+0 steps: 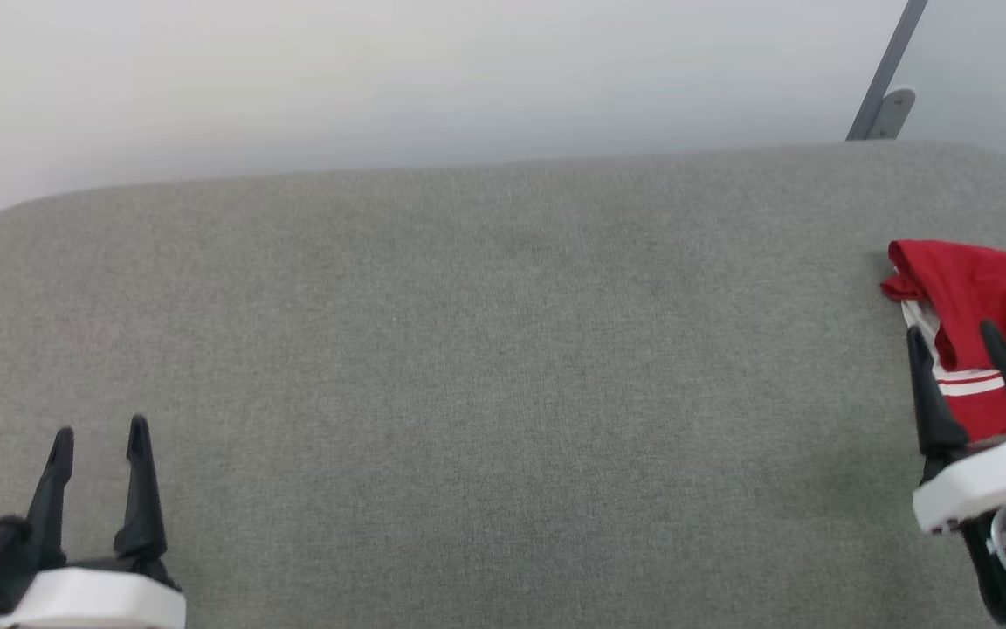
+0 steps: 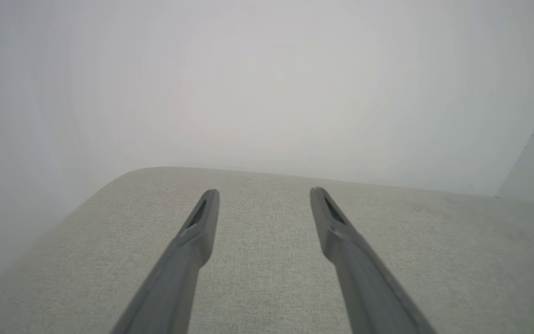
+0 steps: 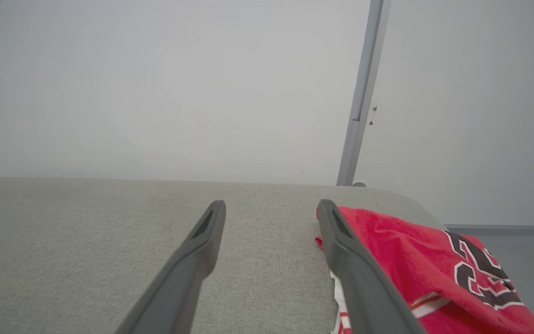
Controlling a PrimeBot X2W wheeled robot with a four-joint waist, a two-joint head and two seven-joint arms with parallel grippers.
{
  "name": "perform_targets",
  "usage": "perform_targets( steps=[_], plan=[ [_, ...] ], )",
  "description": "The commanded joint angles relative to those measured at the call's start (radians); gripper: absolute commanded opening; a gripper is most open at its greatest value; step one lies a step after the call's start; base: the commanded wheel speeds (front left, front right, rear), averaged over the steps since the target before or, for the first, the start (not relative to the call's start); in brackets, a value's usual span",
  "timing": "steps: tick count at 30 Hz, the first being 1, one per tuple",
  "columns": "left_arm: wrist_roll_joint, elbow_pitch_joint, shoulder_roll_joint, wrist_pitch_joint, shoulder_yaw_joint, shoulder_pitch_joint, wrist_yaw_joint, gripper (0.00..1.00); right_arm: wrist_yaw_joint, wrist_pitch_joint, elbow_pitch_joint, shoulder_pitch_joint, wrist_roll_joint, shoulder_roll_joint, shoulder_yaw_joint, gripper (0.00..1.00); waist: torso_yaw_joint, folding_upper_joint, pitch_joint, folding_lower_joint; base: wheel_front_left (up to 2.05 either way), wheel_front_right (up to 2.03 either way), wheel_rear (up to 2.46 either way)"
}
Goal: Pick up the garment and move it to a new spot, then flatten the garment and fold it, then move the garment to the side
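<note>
We see our left end effector (image 1: 99, 428) at 7 o'clock and right end effector (image 1: 948, 330) at 4 o'clock by the red jersey (image 1: 983, 288), both spread apart and empty.

The garment (image 1: 988, 293) is a red jersey with white cloth striped in red and black numbers outlined in white. It lies loosely folded at the right end of the grey padded surface (image 1: 503, 367).

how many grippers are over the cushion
2. In the head view, the left gripper is lower left, open over bare cushion; the right gripper is far right, open, at the edge of the garment.
</note>
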Motion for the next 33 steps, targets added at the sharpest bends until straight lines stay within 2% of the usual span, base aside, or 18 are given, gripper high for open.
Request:
perform_targets(
  steps=[1, 16, 26, 33],
  plan=[
    [0.007, -0.006, 0.000, -0.005, 0.012, 0.024, -0.003, 1.00, 0.000, -0.006, -0.016, 0.028, -0.006, 0.009, -0.005, 1.00, 0.000, -0.0001, -0.018, 0.0000, 0.00, 0.00, 0.00],
    [-0.012, -0.019, -0.031, -0.005, 0.067, 0.124, -0.003, 1.00, 0.000, 0.002, -0.140, 0.203, -0.033, 0.066, -0.077, 1.00, 0.000, -0.0001, -0.074, 0.0000, 0.00, 0.00, 0.00],
    [-0.024, -0.015, -0.045, -0.005, 0.081, 0.141, -0.003, 1.00, 0.000, -0.002, -0.151, 0.222, -0.024, 0.070, -0.077, 1.00, 0.004, -0.0001, -0.075, 0.0000, 0.00, 0.00, 0.00],
    [-0.028, -0.004, -0.034, -0.005, 0.063, 0.145, -0.003, 1.00, 0.000, -0.003, -0.152, 0.216, -0.025, 0.074, -0.071, 1.00, 0.010, -0.0001, -0.077, 0.0000, 0.00, 0.00, 0.00]
  ],
)
